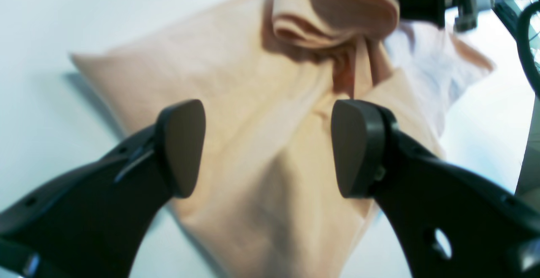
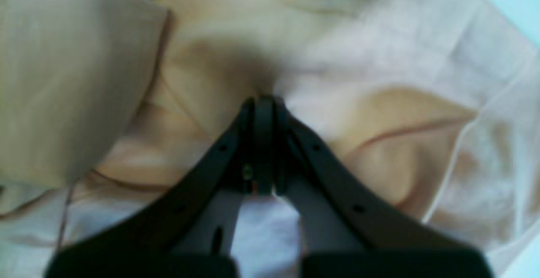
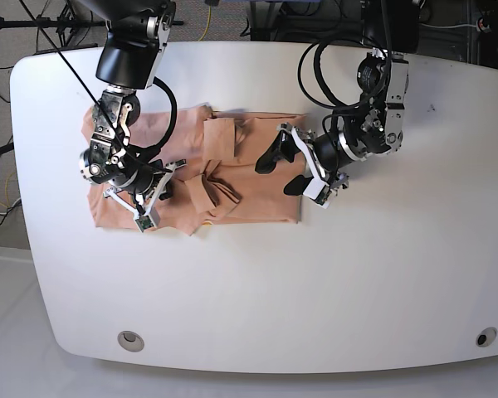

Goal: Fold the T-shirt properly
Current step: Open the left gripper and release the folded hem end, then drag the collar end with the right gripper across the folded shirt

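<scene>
Where cables (image 3: 232, 12) trail behind, white table (image 3: 315, 282) under T-shirt (image 3: 241, 178).

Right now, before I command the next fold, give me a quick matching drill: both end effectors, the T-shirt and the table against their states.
Things:
1. left end effector
2. right end effector
3. T-shirt
4. table

States:
A. white, rounded corners
B. shut above peach cloth
C. wrinkled, partly bunched, lying flat
D. open above the cloth

Pairs: 1-D, 2-B, 3-C, 4-A
</scene>
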`<state>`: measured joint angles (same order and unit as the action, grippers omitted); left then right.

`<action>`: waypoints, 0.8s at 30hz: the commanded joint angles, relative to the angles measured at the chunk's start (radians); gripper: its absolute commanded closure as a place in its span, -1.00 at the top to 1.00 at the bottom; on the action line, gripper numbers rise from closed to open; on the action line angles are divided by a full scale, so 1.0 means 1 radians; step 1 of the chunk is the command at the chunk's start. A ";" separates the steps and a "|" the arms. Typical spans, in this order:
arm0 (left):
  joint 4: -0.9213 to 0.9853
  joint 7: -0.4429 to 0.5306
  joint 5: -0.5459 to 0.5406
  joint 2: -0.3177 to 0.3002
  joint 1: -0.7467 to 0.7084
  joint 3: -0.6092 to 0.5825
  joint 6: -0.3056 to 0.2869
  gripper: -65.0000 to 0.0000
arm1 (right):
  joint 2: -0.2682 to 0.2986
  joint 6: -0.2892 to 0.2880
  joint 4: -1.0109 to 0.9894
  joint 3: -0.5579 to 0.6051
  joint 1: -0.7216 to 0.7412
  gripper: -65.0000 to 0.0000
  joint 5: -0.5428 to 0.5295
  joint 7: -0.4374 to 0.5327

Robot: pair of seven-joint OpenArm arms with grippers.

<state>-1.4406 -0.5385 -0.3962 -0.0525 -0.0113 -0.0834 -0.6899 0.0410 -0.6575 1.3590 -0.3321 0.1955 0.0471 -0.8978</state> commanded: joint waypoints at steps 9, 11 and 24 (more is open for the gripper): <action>-0.016 0.013 -0.016 0.003 0.004 0.000 -0.008 0.30 | 0.003 0.006 0.156 -0.002 0.002 -0.41 0.041 -0.122; -0.016 0.013 -0.016 0.003 0.003 0.000 -0.008 0.30 | 0.003 0.006 0.187 -0.002 0.002 -0.40 0.041 -0.122; 0.068 0.014 -0.017 0.003 0.009 0.000 -0.008 0.29 | -0.014 0.005 0.349 -0.002 0.005 -0.39 -0.019 -0.226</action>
<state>-1.3663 -0.5495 -0.3916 -0.0532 -0.0193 -0.0837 -0.6895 0.0261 -0.6540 1.6524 -0.3344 0.1783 0.0669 -1.1267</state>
